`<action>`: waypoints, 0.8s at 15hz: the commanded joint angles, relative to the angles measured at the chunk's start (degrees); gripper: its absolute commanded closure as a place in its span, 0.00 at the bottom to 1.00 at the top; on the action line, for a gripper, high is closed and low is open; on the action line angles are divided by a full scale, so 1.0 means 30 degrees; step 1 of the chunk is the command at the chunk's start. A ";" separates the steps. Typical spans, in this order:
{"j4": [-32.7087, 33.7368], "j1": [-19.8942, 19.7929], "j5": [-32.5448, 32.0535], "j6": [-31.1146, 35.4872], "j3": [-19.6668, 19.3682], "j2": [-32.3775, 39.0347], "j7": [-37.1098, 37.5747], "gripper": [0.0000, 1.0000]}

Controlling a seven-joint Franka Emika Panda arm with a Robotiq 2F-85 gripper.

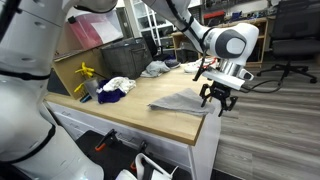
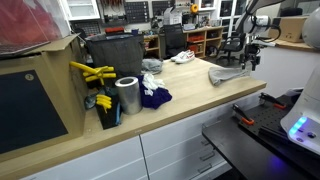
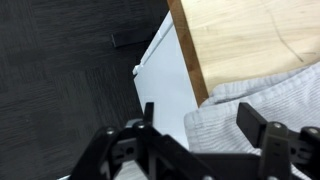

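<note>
A grey ribbed cloth lies on the wooden tabletop at its corner, and one end droops over the edge. The gripper hangs just past that corner, beside the cloth's overhanging end. In the wrist view the gripper stands open. Its left finger is over the white cabinet side and its right finger is over the cloth. The cloth's rounded edge lies in the gap between them, ungripped. The same cloth and gripper appear far off in an exterior view.
Yellow clamps, a silver can and a blue-and-white rag sit further along the counter. A black bin stands behind it and an office chair beyond. Dark floor lies below the table edge.
</note>
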 commanded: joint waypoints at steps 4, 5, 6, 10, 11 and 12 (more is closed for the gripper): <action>0.1213 -0.0156 0.0857 -0.0503 0.0396 0.0618 0.0216 0.71; 0.1216 -0.0176 0.0883 -0.0490 0.0396 0.0557 0.0172 0.78; 0.1159 -0.0185 0.0867 -0.0471 0.0386 0.0385 0.0099 0.85; 0.0693 -0.0111 0.0681 -0.0230 0.0357 -0.0466 -0.0221 1.00; 0.0463 -0.0007 0.0533 -0.0187 0.0336 -0.0760 -0.0303 1.00; 0.0232 0.0126 0.0376 -0.0086 0.0300 -0.1046 -0.0331 0.99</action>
